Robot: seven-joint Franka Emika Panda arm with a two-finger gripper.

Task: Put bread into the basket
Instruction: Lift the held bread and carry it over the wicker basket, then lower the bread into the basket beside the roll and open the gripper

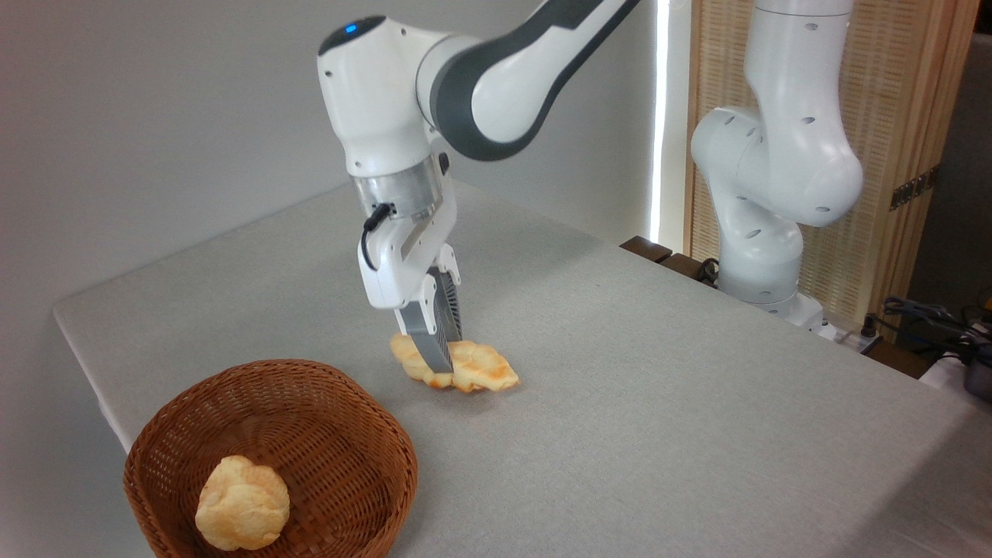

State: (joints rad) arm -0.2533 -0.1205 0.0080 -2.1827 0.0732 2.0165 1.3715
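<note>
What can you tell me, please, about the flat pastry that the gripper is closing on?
The bread is a flat, elongated, croissant-like pastry, pale yellow with golden-orange toasted edges and lobed ridges. The gripper is closing on it near its left part, the fingers straddling it. It sits at or just above the grey table, right of the basket.

Robotics lab: white robot arm (775, 155) mounted beside a grey cloth tabletop (659, 387), plain wall upper left, cables (930, 322) at right edge, bamboo screen (891, 116) behind.
</note>
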